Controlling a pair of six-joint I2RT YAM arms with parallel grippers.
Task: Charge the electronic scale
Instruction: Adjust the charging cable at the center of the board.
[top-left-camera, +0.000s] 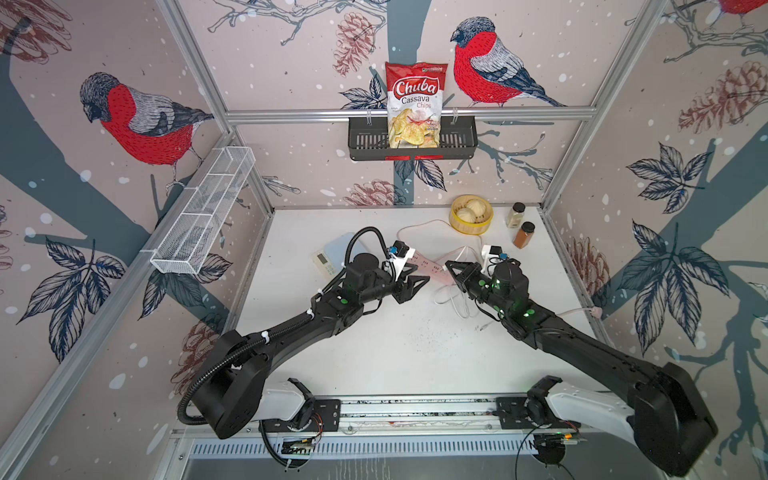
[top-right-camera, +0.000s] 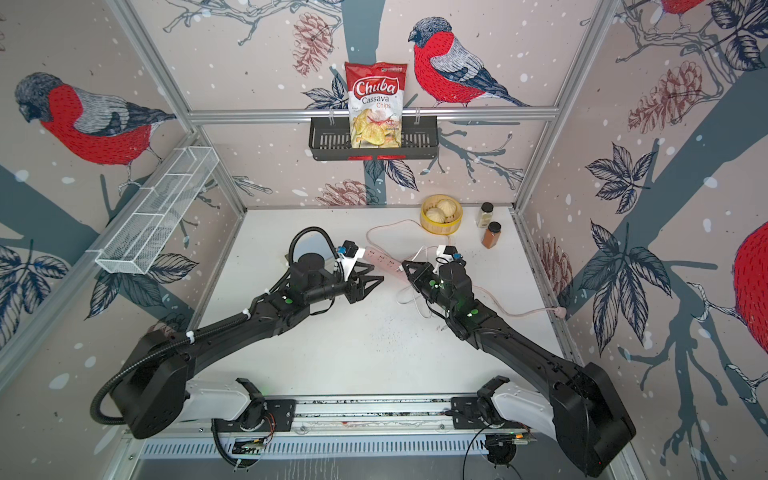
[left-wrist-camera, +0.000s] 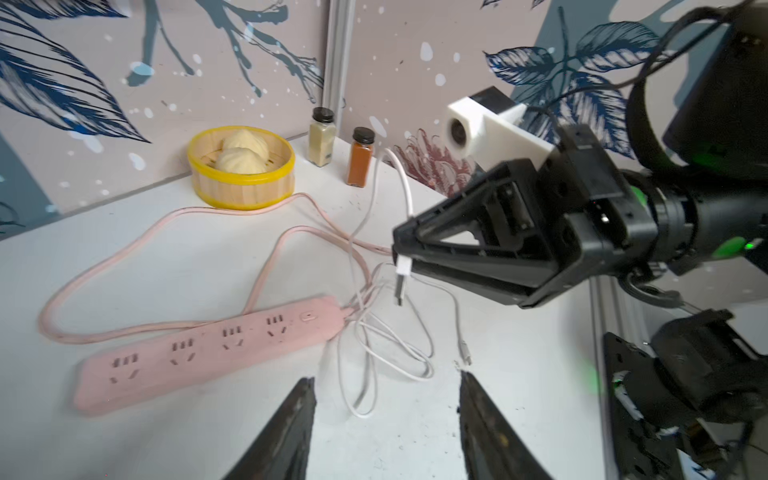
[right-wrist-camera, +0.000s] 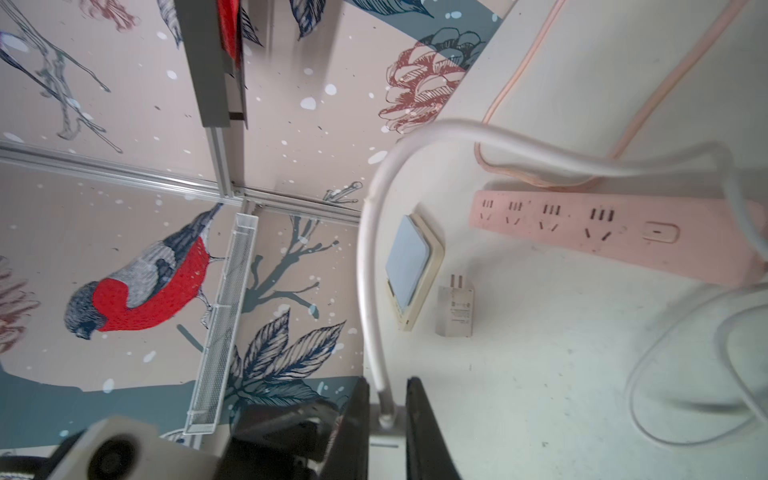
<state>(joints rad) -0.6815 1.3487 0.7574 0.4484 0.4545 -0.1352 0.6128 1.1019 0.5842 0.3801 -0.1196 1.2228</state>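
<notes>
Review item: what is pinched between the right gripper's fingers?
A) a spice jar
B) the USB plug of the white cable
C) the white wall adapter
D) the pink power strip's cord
B: in the left wrist view the right gripper is shut on the USB plug, whose metal end sticks out past the tips; the wall adapter lies loose on the table beside the electronic scale.

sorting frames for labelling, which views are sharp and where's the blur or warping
Both top views: evenly lit, sharp, but wide-angle, so the frame rails splay outward. Left wrist: the left claw at the edge is out of focus; the USB plug in the right claw is crisp. Right wrist: the white cable near the lens is blurred; the pink power strip reads clearly.
</notes>
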